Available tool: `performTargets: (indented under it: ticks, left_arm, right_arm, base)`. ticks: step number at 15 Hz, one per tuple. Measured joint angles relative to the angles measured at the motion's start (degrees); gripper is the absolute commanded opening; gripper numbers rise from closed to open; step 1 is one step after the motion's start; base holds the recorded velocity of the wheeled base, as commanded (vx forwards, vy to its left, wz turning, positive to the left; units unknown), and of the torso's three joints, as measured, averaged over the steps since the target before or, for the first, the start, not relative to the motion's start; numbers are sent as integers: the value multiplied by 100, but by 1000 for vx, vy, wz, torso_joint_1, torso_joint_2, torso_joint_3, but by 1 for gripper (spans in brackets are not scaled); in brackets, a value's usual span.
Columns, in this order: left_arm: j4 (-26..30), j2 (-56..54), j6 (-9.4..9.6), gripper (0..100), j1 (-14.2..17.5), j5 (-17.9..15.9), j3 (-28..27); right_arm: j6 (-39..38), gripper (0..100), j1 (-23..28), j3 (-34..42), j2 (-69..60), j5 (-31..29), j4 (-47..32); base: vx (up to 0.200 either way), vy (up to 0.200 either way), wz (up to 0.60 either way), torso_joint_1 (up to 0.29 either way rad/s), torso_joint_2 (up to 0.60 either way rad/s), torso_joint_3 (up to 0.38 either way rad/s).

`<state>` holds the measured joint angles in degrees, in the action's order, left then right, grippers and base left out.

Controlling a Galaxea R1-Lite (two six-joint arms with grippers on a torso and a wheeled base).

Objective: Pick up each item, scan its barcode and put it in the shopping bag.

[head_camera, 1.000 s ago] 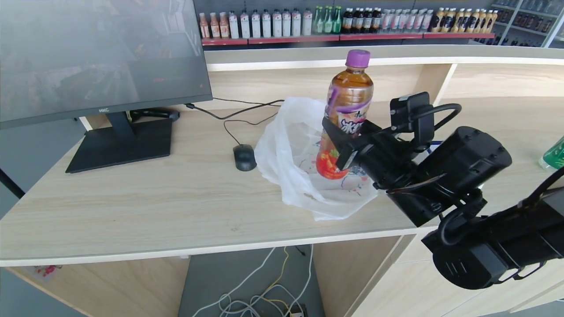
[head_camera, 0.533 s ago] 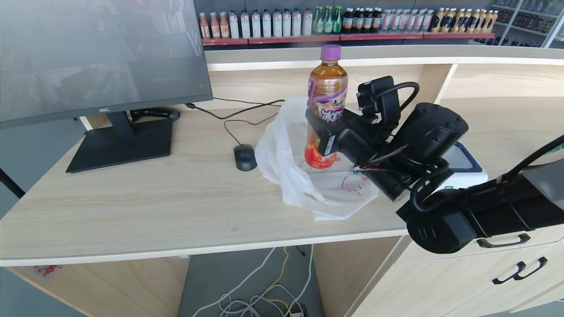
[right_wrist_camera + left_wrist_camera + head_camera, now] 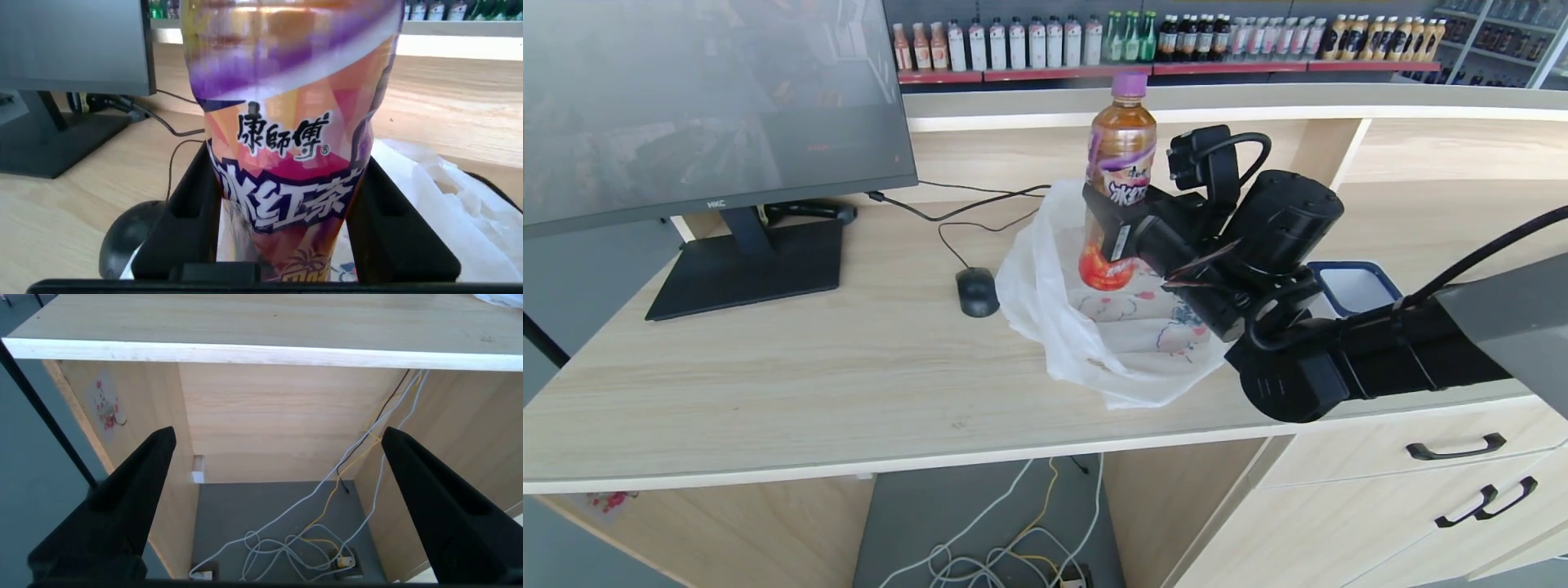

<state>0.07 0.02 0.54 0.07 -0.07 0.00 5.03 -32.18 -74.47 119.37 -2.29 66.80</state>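
With fingers clamped on the purple-capped amber plastic tea bottle (image 3: 1123, 139), the right gripper (image 3: 1112, 233) is holding it upright above the white plastic shopping bag (image 3: 1045, 282), seemingly awaiting bagging, while the left gripper (image 3: 278, 437) is hanging empty, fingers apart.

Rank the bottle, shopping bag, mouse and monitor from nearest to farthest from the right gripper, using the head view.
1. bottle: in the jaws of the right gripper.
2. shopping bag: just under the bottle.
3. mouse: left of the bag.
4. monitor: far left.
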Motion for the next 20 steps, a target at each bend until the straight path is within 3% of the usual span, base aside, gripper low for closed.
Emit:
performTargets:
  ticks: [8, 20]
  left_arm:
    - [2, 0, 0, 100, 0, -2, 0]
    - [2, 0, -2, 100, 0, -2, 0]
  right_arm:
    - [-22, 0, 77, -564, 714, 5, 34]
    - [-20, 0, 29, -562, 844, 2, 48]
  base:
    - [0, 0, 0, 0, 0, 0]
    - [0, 0, 0, 0, 0, 0]
